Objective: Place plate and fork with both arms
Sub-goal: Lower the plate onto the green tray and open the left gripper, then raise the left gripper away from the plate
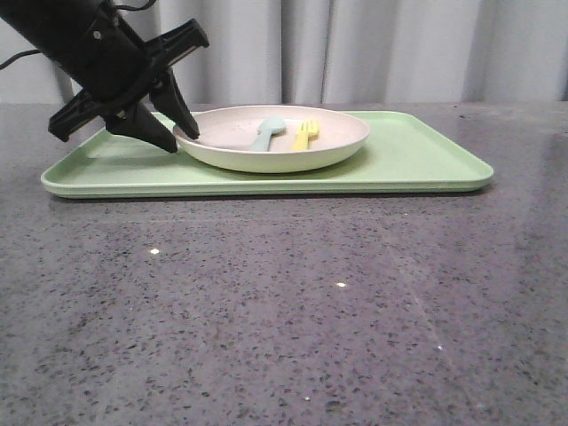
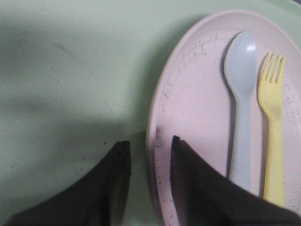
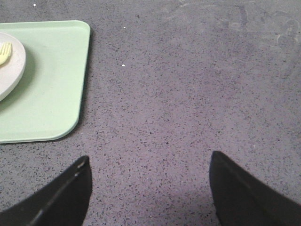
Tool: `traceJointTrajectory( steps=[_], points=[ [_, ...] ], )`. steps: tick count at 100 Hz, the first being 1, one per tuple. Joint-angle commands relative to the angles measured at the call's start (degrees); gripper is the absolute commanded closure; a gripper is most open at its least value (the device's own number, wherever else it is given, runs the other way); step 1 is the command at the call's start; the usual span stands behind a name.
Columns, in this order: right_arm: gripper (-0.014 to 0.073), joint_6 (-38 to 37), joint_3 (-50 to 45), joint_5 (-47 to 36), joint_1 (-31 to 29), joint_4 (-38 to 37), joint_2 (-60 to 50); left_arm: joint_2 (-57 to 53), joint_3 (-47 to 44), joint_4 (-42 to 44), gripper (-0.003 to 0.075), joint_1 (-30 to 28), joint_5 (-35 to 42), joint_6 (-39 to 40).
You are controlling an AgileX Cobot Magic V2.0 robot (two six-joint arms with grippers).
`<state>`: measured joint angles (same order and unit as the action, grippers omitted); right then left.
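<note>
The cream-pink plate (image 1: 231,135) sits on the middle of the light-green tray (image 1: 417,160). The yellow fork (image 1: 305,133) lies in the plate beside a pale blue-grey spoon (image 1: 268,131). My left gripper (image 1: 183,142) is open at the plate's left rim. In the left wrist view (image 2: 150,140) one finger is inside the plate (image 2: 197,103) and the other outside over the tray (image 2: 70,70), with a gap to the rim. The fork (image 2: 273,117) and spoon (image 2: 241,94) lie side by side. My right gripper (image 3: 149,155) is open and empty over bare table, right of the tray (image 3: 51,94).
The tray stands at the back of the grey speckled table (image 1: 284,311), with a curtain behind it. The right wrist view shows the tray's right corner, the plate's edge (image 3: 9,70) and the fork's tines (image 3: 4,52). The right arm does not show in the front view.
</note>
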<state>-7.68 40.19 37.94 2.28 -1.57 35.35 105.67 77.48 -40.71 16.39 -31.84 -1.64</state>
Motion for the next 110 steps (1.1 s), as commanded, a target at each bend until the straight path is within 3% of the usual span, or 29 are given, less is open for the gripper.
traceJointTrajectory(
  steps=[1,23,47,85,110],
  points=[
    [0.0065,0.6,1.5,-4.7,-0.1,-0.3,0.4,-3.3,1.9,-1.7,0.0417,0.3,1.2,0.5],
    [0.0065,0.6,1.5,-7.2,0.2,-0.1,0.4,-7.0,1.9,2.8,0.0417,0.3,0.9,0.5],
    [0.0065,0.6,4.6,-6.3,4.4,1.1,3.7,-16.1,-1.3,10.5,0.0417,0.3,0.4,0.5],
    [0.0065,0.6,22.6,1.7,14.2,2.1,20.3,-35.6,-13.3,20.3,0.0425,0.3,0.7,0.6],
    [0.0065,0.5,36.4,7.2,20.2,2.2,34.5,-46.9,-21.4,28.3,0.0441,0.3,-0.3,6.6]
  ],
)
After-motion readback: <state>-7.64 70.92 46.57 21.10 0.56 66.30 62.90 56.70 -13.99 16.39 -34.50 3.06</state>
